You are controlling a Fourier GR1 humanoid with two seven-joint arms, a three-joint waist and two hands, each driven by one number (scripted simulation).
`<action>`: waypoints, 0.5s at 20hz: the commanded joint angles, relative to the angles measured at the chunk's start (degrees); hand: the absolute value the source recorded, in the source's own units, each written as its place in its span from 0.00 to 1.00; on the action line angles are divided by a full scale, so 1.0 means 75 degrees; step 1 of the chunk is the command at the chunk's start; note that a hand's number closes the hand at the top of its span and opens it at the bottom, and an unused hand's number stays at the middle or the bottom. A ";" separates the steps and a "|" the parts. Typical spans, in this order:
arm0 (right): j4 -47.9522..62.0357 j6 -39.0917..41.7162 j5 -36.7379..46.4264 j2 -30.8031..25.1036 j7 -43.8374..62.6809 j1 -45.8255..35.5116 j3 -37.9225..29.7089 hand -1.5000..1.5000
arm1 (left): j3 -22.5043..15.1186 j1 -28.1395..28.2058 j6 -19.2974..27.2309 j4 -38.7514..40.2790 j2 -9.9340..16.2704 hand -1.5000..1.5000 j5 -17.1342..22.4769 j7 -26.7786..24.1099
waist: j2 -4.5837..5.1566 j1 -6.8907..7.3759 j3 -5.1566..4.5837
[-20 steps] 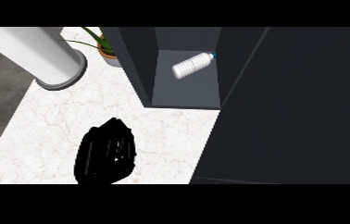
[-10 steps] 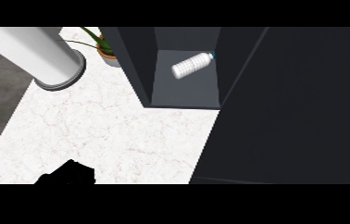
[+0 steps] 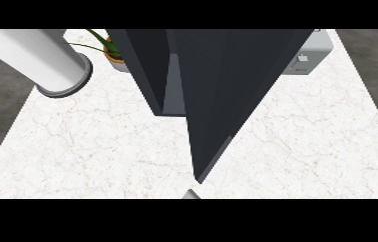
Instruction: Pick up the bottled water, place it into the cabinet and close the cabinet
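The dark cabinet [image 3: 148, 71] stands at the back of the white marble counter [image 3: 88, 151]. Its door [image 3: 221, 96] is swung partway across the opening, edge-on toward me, with its lower corner near the counter's front. Only a narrow grey strip of the cabinet's inside [image 3: 173, 86] shows to the left of the door. The bottled water is hidden behind the door. Neither hand shows in the head view. A small grey tip [image 3: 192, 194] pokes in at the lower edge just under the door's corner; I cannot tell what it belongs to.
A white cylinder [image 3: 48, 61] stands at the back left. A potted plant [image 3: 111, 51] stands between it and the cabinet. A light grey appliance [image 3: 306, 56] sits at the back right, beside the cabinet.
The door has swung from wide open at the right to partway across the opening, hiding the bottle. The black hand at the lower left has left the view.
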 commanded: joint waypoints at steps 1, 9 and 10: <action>0.1231 -0.0374 -0.0203 0.0752 0.0212 -0.1236 -0.0685 1.00 | 0.0490 0.0756 -0.0490 -0.0327 0.0268 1.00 0.0279 -0.0301 | 0.0027 0.0058 0.0006; 0.3389 -0.0025 -0.1429 0.0786 -0.0800 -0.2396 -0.2141 1.00 | 0.1087 0.1320 -0.1254 -0.0145 0.0302 1.00 0.0545 -0.0460 | 0.0057 0.0005 0.0017; 0.3220 0.0462 -0.1651 0.0787 -0.0580 -0.2495 -0.2612 1.00 | 0.1268 0.1317 -0.1425 0.0039 0.0305 1.00 0.0617 -0.0536 | 0.0049 -0.0042 0.0018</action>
